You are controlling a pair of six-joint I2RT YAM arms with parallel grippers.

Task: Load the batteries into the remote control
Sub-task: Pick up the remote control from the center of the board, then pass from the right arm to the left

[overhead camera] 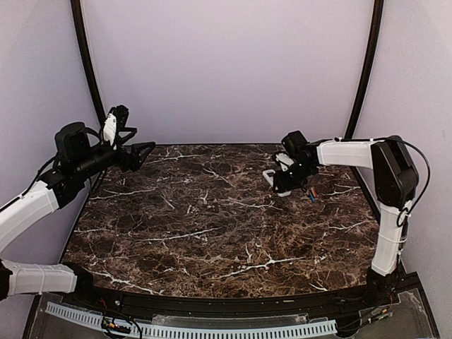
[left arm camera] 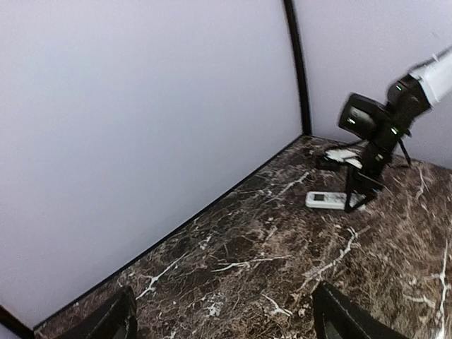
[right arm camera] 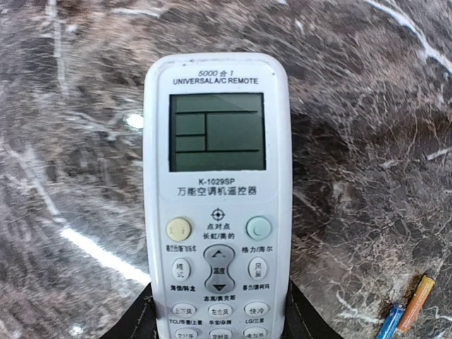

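The white remote control [right arm camera: 217, 191] lies face up on the marble table, display end pointing away from my right wrist; it also shows in the top view [overhead camera: 271, 174] and the left wrist view [left arm camera: 325, 200]. My right gripper [right arm camera: 217, 321] has a finger pressed against each long side of the remote's button end. It appears at the back right in the top view [overhead camera: 286, 181]. The orange-red battery [right arm camera: 416, 304] and the blue battery [right arm camera: 390, 322] lie side by side on the table right of the remote. My left gripper [overhead camera: 145, 152] is open and empty, raised at the back left.
The dark marble table [overhead camera: 212, 226] is closed in by pale walls with black corner posts [overhead camera: 85, 63]. A small white piece [left arm camera: 343, 153] is part of the right gripper. The right arm [overhead camera: 392, 176] stands along the table's right edge.
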